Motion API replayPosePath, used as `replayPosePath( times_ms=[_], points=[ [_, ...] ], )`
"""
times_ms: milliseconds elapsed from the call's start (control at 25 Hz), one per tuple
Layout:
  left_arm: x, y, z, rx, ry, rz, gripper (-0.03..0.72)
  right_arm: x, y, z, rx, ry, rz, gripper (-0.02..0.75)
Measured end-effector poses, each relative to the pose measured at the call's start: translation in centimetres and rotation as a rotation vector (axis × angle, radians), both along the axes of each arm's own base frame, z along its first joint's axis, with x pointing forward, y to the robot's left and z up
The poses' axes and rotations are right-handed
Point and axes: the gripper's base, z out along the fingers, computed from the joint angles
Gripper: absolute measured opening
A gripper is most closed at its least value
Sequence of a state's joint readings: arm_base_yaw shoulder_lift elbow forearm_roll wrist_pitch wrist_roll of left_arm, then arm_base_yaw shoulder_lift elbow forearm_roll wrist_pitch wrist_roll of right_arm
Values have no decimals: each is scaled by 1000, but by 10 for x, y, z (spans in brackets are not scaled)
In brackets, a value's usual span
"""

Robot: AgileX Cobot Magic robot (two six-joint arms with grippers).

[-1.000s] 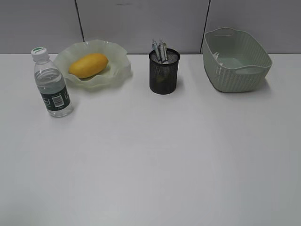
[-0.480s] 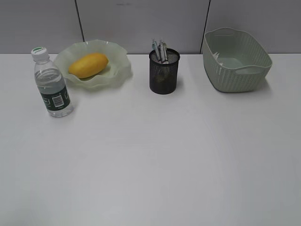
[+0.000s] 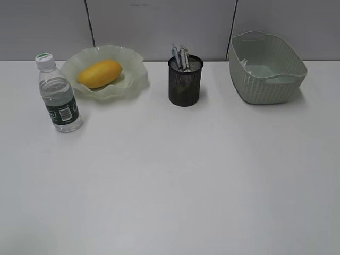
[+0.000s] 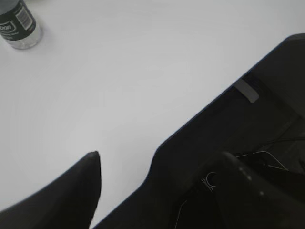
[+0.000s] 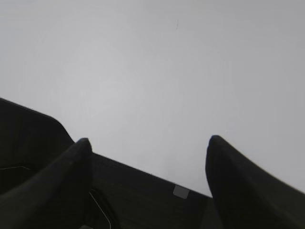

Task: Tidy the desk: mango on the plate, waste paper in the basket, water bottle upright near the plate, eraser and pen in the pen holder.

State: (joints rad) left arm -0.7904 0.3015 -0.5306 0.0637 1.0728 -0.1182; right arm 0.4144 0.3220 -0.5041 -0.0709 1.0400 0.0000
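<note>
The yellow-orange mango (image 3: pixel 99 73) lies in the wavy-rimmed pale green plate (image 3: pixel 135 79) at the back left of the white desk (image 3: pixel 175 175). The water bottle (image 3: pixel 57 94) stands upright just left of the plate; its base shows in the left wrist view (image 4: pixel 18 24). The black mesh pen holder (image 3: pixel 185 81) holds pens (image 3: pixel 180 56). A bit of white waste paper (image 3: pixel 245 63) shows inside the sage-green basket (image 3: pixel 266 69). The eraser is hidden. Neither gripper is in the exterior view. My left gripper (image 4: pixel 159 164) and right gripper (image 5: pixel 147 143) are open and empty over the desk's front edge.
A grey panelled wall (image 3: pixel 159 26) runs behind the desk. The dark front edge of the desk with cables below shows in both wrist views (image 4: pixel 228 124) (image 5: pixel 143 191).
</note>
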Motion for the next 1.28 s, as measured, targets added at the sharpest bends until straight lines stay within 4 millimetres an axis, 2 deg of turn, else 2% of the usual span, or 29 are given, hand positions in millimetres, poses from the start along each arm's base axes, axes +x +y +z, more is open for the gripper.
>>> replayPosePath(
  times_ms=[320,640,880,1080,1280],
  points=[
    [1,9,1,-19,-24,209,571,-2,-3,1,8,-15,-41,558],
    [-15,24,4,-80,-130,478,571,-28,-16,6,56,-188,-262,519],
    [-28,29,5,-116,-210,564,561,-45,-19,7,66,-292,-390,510],
    [-40,31,5,-143,-278,626,532,-49,-19,7,72,-321,-394,508],
    [-41,30,5,-139,-287,674,509,-50,-19,7,74,-326,-395,508]
  ],
)
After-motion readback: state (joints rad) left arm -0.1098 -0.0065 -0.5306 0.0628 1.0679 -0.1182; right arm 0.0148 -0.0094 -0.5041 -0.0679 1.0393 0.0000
